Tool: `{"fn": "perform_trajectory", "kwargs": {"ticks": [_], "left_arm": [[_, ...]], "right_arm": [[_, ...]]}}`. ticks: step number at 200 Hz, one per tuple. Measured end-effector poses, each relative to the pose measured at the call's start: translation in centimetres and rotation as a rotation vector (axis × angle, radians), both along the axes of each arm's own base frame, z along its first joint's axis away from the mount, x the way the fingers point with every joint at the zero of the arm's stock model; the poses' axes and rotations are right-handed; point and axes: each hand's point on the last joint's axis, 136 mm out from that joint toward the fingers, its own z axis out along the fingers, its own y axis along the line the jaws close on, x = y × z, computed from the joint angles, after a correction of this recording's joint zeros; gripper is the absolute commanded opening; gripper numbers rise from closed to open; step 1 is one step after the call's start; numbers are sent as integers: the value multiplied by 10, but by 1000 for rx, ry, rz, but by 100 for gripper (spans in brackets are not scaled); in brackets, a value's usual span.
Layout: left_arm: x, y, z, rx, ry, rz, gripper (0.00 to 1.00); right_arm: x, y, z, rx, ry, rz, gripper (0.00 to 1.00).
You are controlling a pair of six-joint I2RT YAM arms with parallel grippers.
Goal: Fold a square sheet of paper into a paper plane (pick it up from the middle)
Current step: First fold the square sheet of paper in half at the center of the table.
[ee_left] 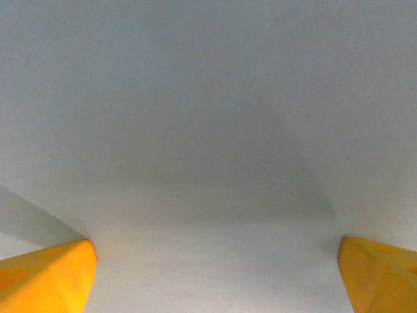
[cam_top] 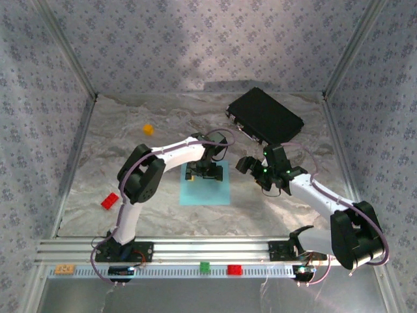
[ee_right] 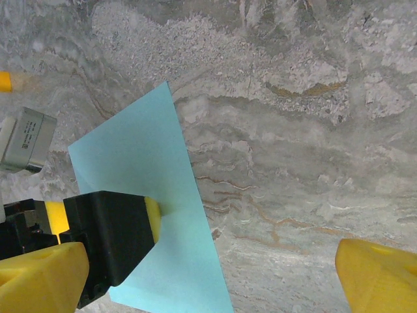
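The square sheet of paper (cam_top: pixel 207 190) lies flat on the marbled table, light blue, in the middle. My left gripper (cam_top: pixel 205 172) is down on the sheet's far half, open, its yellow fingertips (ee_left: pixel 45 277) spread wide over the paper (ee_left: pixel 208 130), which is very close to the left wrist camera. In the right wrist view the sheet (ee_right: pixel 143 163) sits at the left with the left gripper's black finger (ee_right: pixel 107 238) resting on it. My right gripper (cam_top: pixel 262 159) hovers open just right of the sheet, over bare table (ee_right: pixel 293 195), holding nothing. The paper is unfolded.
A black rectangular case (cam_top: pixel 265 116) lies at the back right, close behind the right gripper. A tiny orange cube (cam_top: pixel 148 129) sits at the back left. A red brick (cam_top: pixel 109 201) lies at the left. Green (cam_top: pixel 204 267) and red (cam_top: pixel 234 269) bricks rest on the front rail.
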Motion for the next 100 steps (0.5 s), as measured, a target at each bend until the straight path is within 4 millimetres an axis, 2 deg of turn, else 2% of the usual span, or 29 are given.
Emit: {"fn": "perform_trajectory", "kwargs": {"ticks": [100], "left_arm": [[0,0,-3,7,7,0,94]], "right_arm": [[-4,-4,-5,-19,24,-7,99]]}}
